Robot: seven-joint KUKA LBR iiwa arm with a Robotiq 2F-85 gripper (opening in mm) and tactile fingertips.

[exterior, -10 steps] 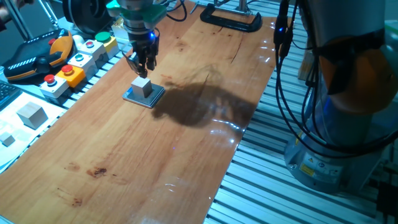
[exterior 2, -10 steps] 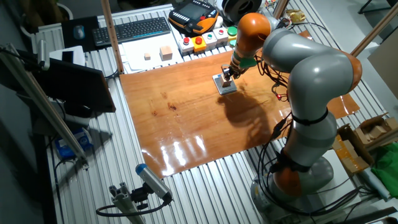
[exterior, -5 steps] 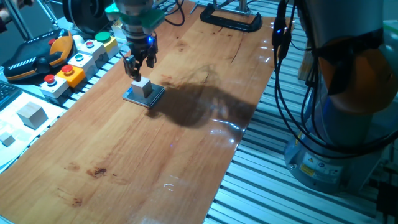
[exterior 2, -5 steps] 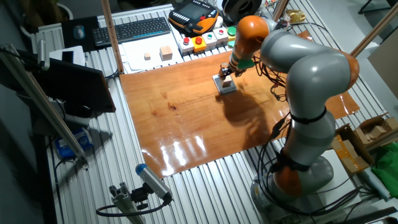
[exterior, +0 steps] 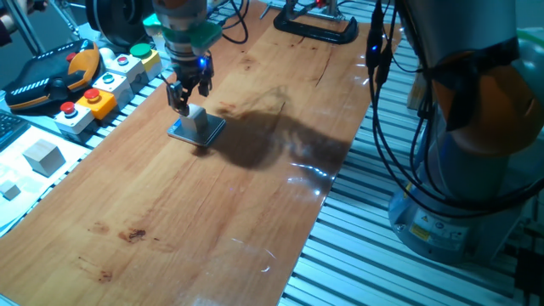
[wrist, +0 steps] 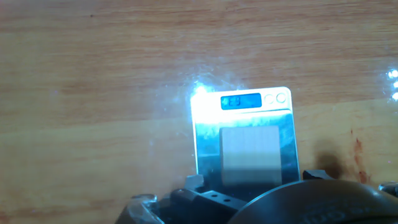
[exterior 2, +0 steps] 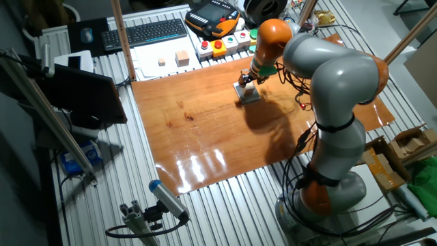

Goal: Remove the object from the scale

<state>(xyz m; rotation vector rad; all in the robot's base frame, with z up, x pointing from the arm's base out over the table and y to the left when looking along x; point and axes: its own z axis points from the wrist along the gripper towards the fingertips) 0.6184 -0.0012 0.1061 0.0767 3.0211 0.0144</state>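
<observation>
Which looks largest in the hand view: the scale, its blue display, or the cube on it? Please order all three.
1. The scale, whose plate shows around the cube.
2. The cube on its plate; it stands nearer the camera, so its share is somewhat flattered.
3. The blue display, a small strip on the scale's far edge.

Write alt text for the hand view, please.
A small pale cube sits centred on a flat square scale with a lit blue display, on a wooden table. Dark parts of the pincer fill the bottom edge, not touching the cube in this view.
</observation>
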